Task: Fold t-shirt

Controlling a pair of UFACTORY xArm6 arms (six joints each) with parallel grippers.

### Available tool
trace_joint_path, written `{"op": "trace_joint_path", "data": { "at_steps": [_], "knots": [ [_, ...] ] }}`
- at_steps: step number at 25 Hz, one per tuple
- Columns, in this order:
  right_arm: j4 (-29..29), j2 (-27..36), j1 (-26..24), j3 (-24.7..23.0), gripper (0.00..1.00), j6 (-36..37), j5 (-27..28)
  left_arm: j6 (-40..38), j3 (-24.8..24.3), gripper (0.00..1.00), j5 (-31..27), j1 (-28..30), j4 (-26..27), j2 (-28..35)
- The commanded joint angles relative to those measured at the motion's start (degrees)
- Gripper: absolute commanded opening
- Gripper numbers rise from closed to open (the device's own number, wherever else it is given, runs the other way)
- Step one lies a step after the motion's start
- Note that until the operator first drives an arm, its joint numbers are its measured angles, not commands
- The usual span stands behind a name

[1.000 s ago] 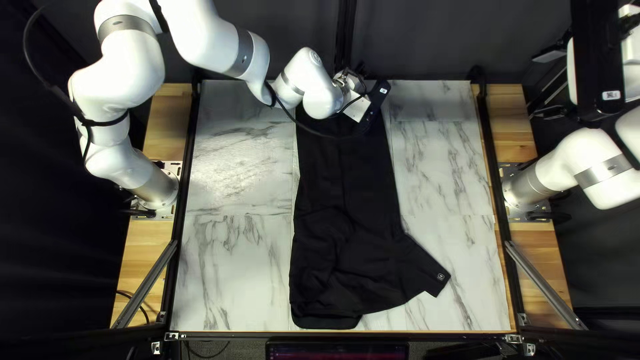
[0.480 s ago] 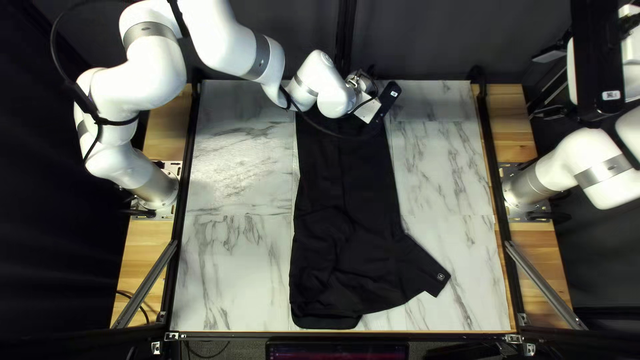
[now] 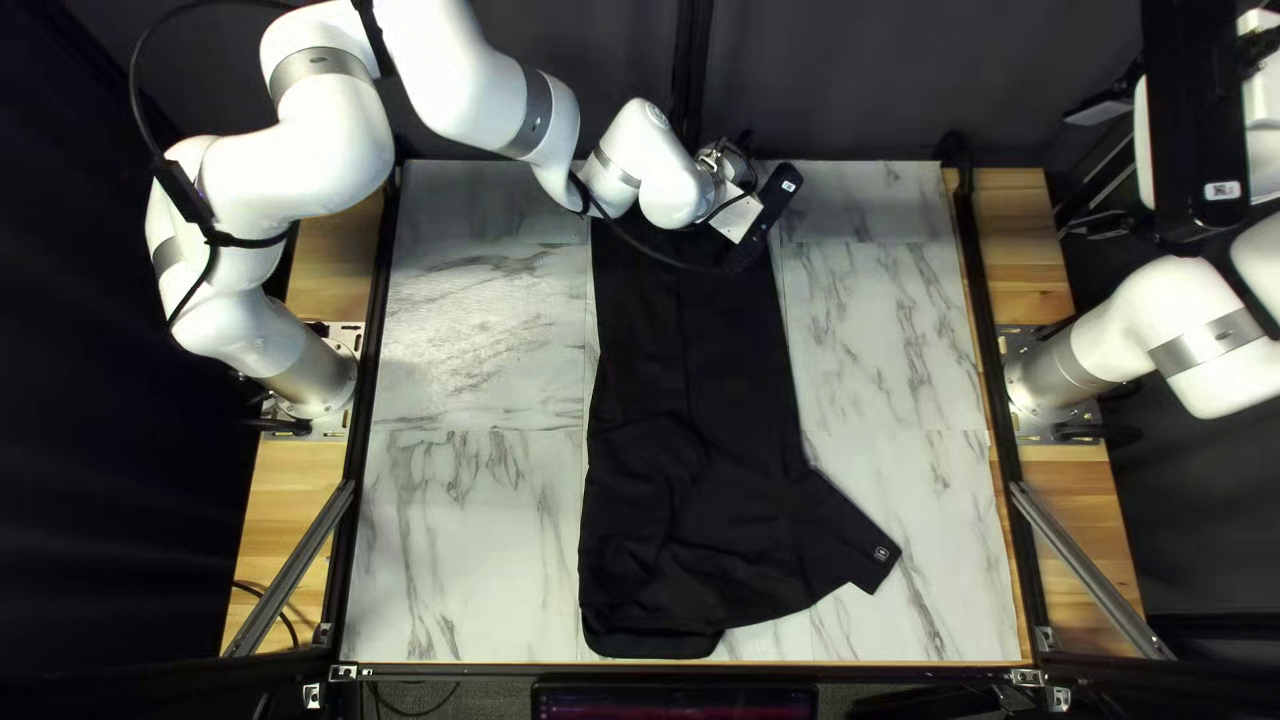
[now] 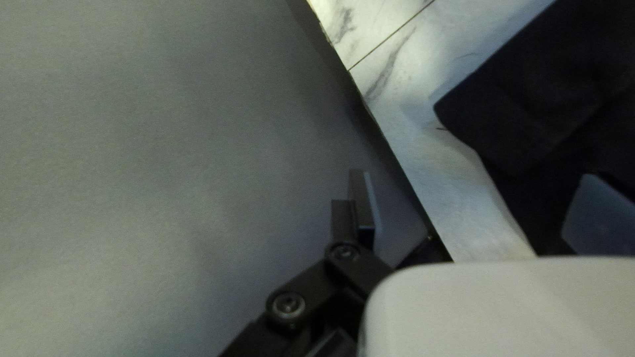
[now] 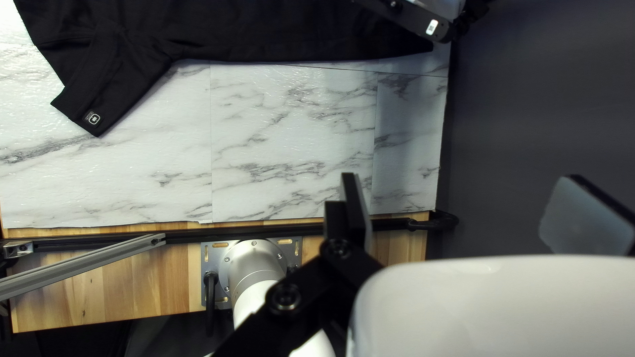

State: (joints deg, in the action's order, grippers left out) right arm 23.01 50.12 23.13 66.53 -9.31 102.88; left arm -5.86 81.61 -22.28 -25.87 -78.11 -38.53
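The left gripper (image 4: 476, 206), wide open, has shifted rightward at the far edge of the tabletop (image 3: 467, 347), the right gripper (image 5: 468, 206) is also wide, beyond its right edge, and the black t-shirt (image 3: 694, 494) lies on it unmoved, so folding probably still needs a grasp.

Shows dark curtain (image 3: 854, 94) along the top left view's upper edge, marbled table (image 3: 887, 347) at centre, wood (image 3: 287, 494) to either side; catches glare (image 3: 460, 334) left of centre.

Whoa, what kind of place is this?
Probably a robot lab: my left arm and right arm stand at a table, with a black shirt on it and a dark curtain behind.
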Motion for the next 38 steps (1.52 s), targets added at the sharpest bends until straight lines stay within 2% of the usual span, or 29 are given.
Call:
{"op": "trace_joint_path", "data": {
  "at_steps": [1, 7, 9, 12, 13, 19, 20, 21, 22, 23, 24, 27, 29, 30, 31, 32, 34, 35, 38],
  "knots": [
    [0.0, 0.0, 0.0, 0.0, 1.0, 0.0, 0.0, 0.4, 0.4, 0.95, 0.3, -0.3, 0.4, -0.3],
    [0.0, 0.0, 0.0, 0.0, 1.0, 0.0, 0.0, 0.6, 0.4, 0.8, 0.8, -0.6, 0.6, -0.3],
    [0.0, 0.0, 0.0, 0.0, 1.0, 0.0, 0.0, 0.6, 0.3, 0.45, 0.8, -0.6, 0.5, -0.2],
    [0.0, 0.0, 0.0, 0.0, 1.0, 0.0, 0.0, 0.4, 0.2, 0.27, 1.0, -0.7, 0.3, -0.2],
    [0.0, 0.0, 0.0, 0.0, 1.0, 0.0, 0.0, 0.4, 0.0, 0.24, 1.0, -0.7, 0.2, -0.1],
    [0.0, 0.0, 0.0, 0.0, 1.0, 0.0, 0.0, 0.6, -0.3, 0.29, 1.0, -0.6, 0.5, 0.1],
    [0.0, 0.0, 0.0, 0.0, 1.0, 0.0, 0.0, 0.4, -1.1, 0.35, 0.9, -0.6, 0.4, 0.9],
    [0.0, 0.0, 0.0, 0.0, 1.0, 0.0, 0.0, 0.3, -2.0, 0.55, 0.9, -0.5, 0.4, 1.9],
    [0.0, 0.0, 0.0, 0.0, 1.0, 0.0, 0.0, 0.4, -3.1, 0.81, 0.9, -0.5, 0.6, 3.1],
    [0.0, 0.0, 0.0, 0.0, 1.0, 0.0, 0.0, 0.4, -4.5, 1.0, 1.1, -0.5, 0.8, 4.6],
    [0.0, 0.0, 0.0, 0.0, 1.0, 0.0, 0.0, 0.3, -5.1, 1.0, 1.2, -0.5, 0.8, 5.3],
    [0.0, 0.0, 0.0, 0.0, 1.0, 0.0, 0.0, 2.4, -14.9, 1.0, 2.1, -0.8, 4.0, 16.8],
    [0.0, 0.0, 0.0, 0.0, 1.0, 0.0, 0.0, 6.3, -21.6, 1.0, 2.2, -1.1, 8.5, 25.3],
    [0.0, 0.0, 0.0, 0.0, 1.0, 0.0, 0.0, 10.9, -26.7, 1.0, 1.8, -1.2, 13.4, 32.3],
    [0.0, 0.0, 0.0, 0.0, 1.0, 0.0, 0.0, 12.9, -28.7, 1.0, 1.6, -1.2, 15.7, 35.1],
    [0.0, 0.0, 0.0, 0.0, 1.0, 0.0, 0.0, 17.5, -32.3, 1.0, 0.2, -0.8, 20.6, 40.9],
    [0.0, 0.0, 0.0, 0.0, 1.0, 0.0, 0.0, 23.8, -36.6, 1.0, -3.1, 0.3, 27.5, 49.0],
    [0.0, 0.0, 0.0, 0.0, 1.0, 0.0, 0.0, 28.5, -39.0, 1.0, -7.0, 1.8, 32.8, 55.0],
    [0.0, 0.0, 0.0, 0.0, 1.0, 0.0, 0.0, 35.2, -40.9, 1.0, -18.0, 5.7, 41.1, 66.2]
  ]
}}
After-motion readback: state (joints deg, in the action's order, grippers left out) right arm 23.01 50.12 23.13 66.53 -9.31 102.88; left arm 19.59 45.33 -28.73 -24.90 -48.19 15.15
